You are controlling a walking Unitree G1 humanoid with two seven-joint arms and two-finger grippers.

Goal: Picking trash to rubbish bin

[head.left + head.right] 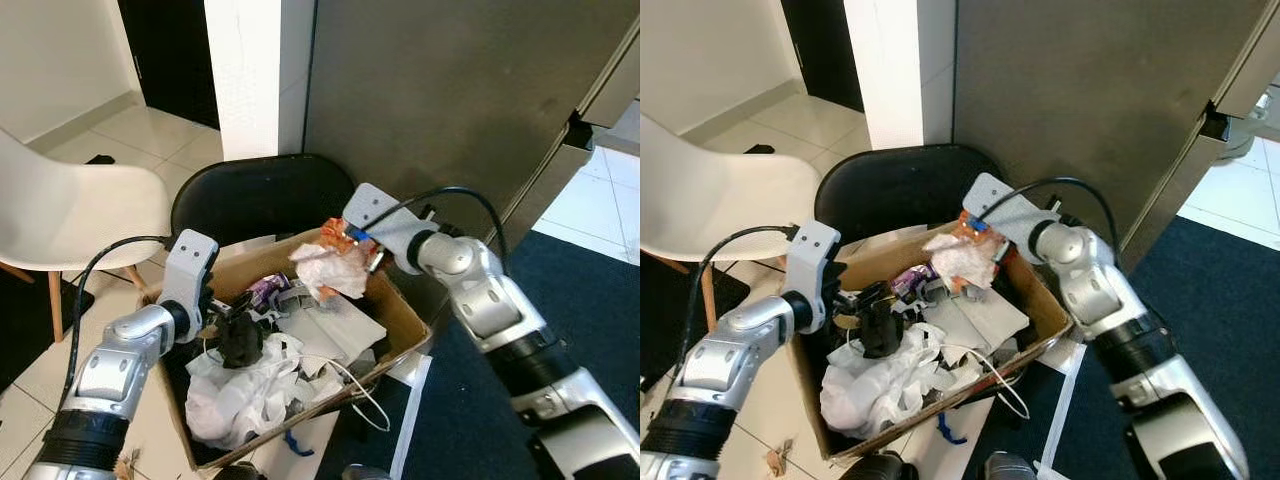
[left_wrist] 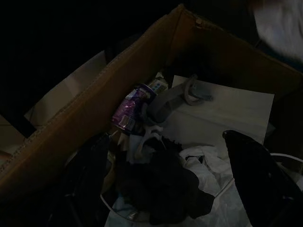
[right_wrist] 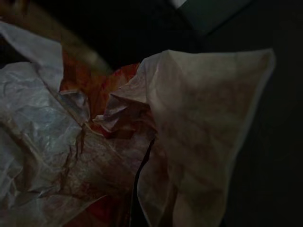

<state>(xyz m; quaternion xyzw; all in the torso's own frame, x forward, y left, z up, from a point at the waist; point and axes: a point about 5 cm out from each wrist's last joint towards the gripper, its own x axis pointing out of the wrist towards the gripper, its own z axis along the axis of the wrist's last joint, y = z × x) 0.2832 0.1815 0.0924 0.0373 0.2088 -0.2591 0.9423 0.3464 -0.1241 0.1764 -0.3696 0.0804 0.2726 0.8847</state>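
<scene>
at 6 o'clock, nearest to the robot, a heap of crumpled white paper [image 1: 250,395] lies in the near part of an open cardboard box [image 1: 405,320] that stands on the floor. a thin white cable [image 1: 355,385] hangs over the near rim of the box. just above the heap, at about 8 o'clock, the left gripper [image 1: 238,335] is down inside the box, and its fingers are wide open over a dark crumpled piece [image 1: 880,335]. in the left wrist view the same dark piece sits between the two black fingers [image 2: 260,179], very dim.

in the middle of the box lie a flat white sheet [image 1: 335,325], a grey curved part [image 2: 173,99] and a purple wrapper [image 1: 268,291] near the far-left wall.

a little farther, near 12 o'clock, the right gripper [image 1: 373,230] is above the far part of the box and holds a bunch of trash: a crumpled white tissue [image 1: 328,270] with an orange wrapper [image 1: 335,235]. its fingers are covered by the tissue, so i cannot tell how the jaws stand. the right wrist view shows this tissue and the orange wrapper very close.

behind the box stands a black chair [image 1: 262,195]. a white chair [image 1: 70,210] is at 9 o'clock, and a dark grey cabinet [image 1: 450,90] rises at 1 o'clock. a dark blue carpet [image 1: 600,300] is at 3 o'clock.
</scene>
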